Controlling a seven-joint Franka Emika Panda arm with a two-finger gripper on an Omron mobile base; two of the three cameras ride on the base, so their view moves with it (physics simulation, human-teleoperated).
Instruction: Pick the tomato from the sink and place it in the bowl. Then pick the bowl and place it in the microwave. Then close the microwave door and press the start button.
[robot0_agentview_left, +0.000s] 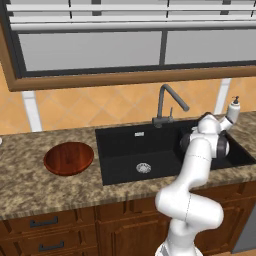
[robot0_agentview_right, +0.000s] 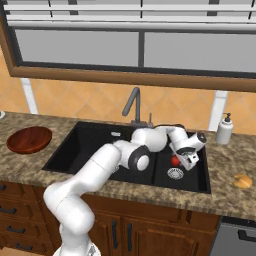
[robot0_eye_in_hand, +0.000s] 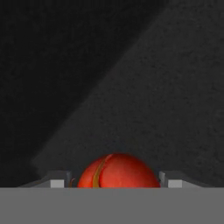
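So the granite counter (robot0_agentview_left: 30, 185) runs across the whole scene with wooden cabinets (robot0_agentview_left: 60, 227) underneath, and a big window (robot0_agentview_left: 125, 45) sits above the orange tiled wall. Set into the counter is the black sink (robot0_agentview_left: 125, 150), with a round steel drain (robot0_agentview_left: 143, 167) in its floor and a dark curved faucet (robot0_agentview_left: 167, 102) at the back edge. The white arm (robot0_agentview_right: 95, 172) bends over the front rim and reaches down into the right part of the basin. Off to the left on the counter, close beside the sink, the wooden bowl (robot0_agentview_left: 68, 158) sits upright with nothing in it. A white soap bottle (robot0_agentview_right: 224, 129) stands at the sink's back right corner. Down in the basin the gripper (robot0_agentview_right: 181, 162) is right at the tomato (robot0_agentview_right: 175, 161), just beside the drain. In the hand view the tomato (robot0_eye_in_hand: 117, 171) sits between the two fingertips (robot0_eye_in_hand: 57, 183), jaws fairly wide with a tip on each side, but I can't tell if they're actually squeezing it
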